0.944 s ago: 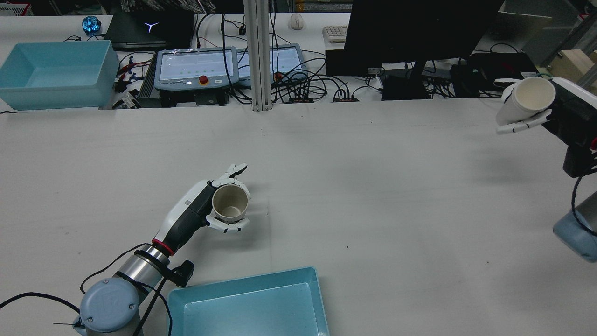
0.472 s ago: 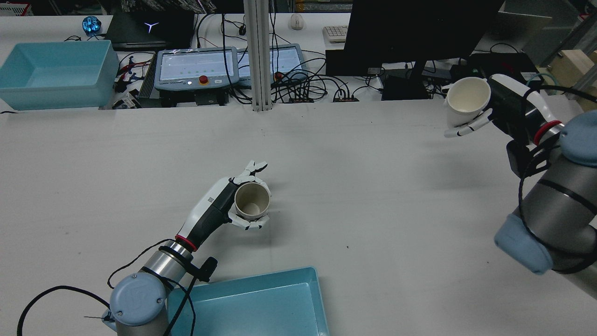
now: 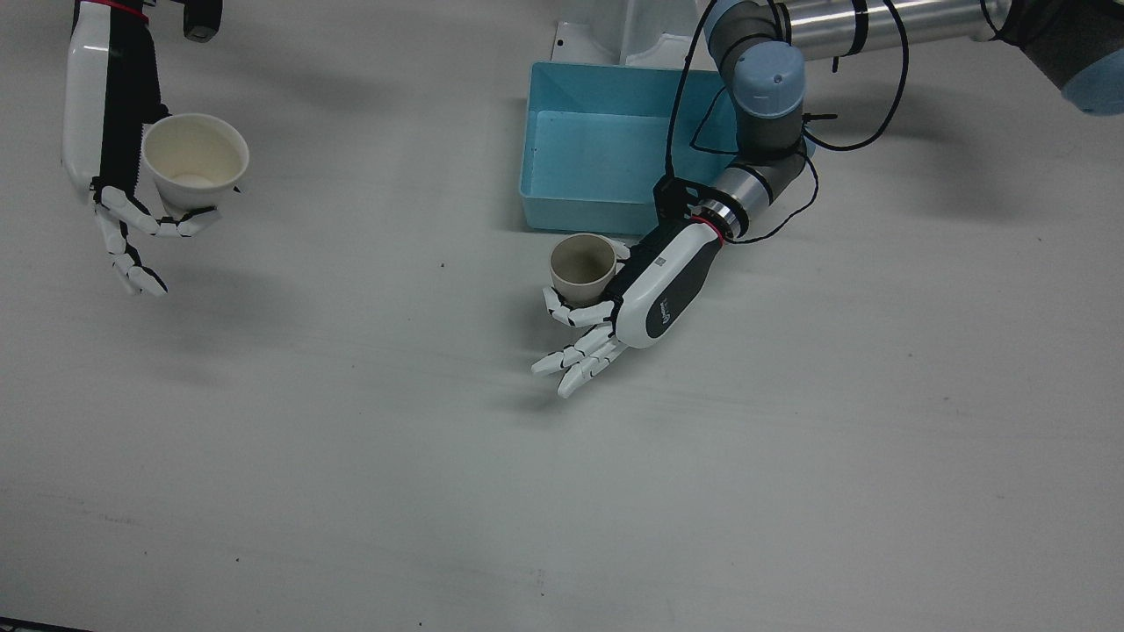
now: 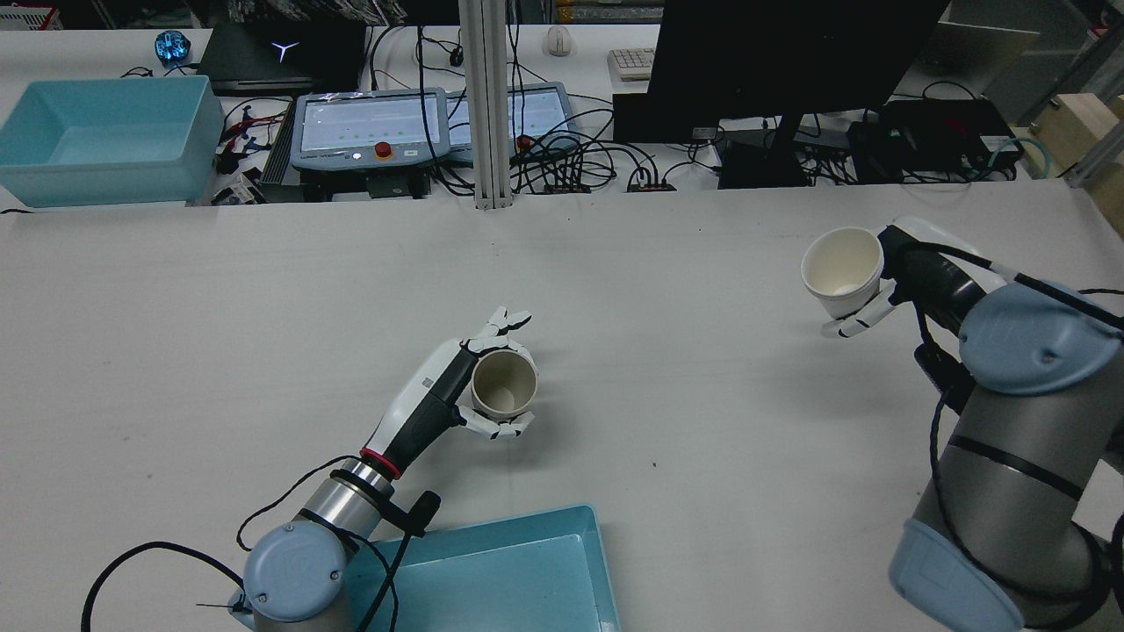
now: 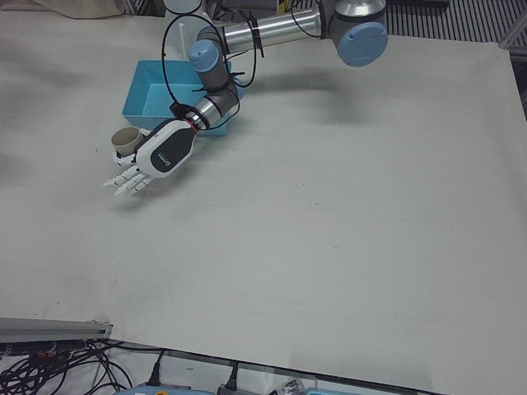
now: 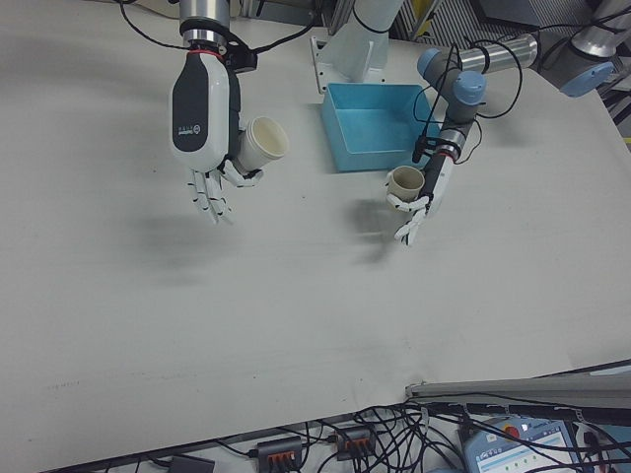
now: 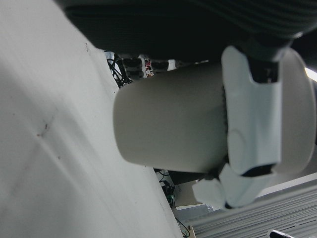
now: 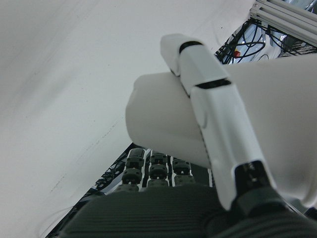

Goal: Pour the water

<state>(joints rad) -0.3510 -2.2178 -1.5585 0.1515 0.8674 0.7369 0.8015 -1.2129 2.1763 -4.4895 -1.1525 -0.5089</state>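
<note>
**Both hands hold cups above the table**

The left hand [image 3: 654, 290] grips a beige cup [image 3: 582, 265] near the blue tray [image 3: 597, 140]. The right hand [image 3: 110, 149] clasps a white cup [image 3: 195, 161], well apart; it looks empty.

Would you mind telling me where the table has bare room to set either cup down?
The white table is bare between the left hand with its beige cup and the right hand with its white cup, and along the whole operators' side. It is crowded only by the blue tray.
</note>
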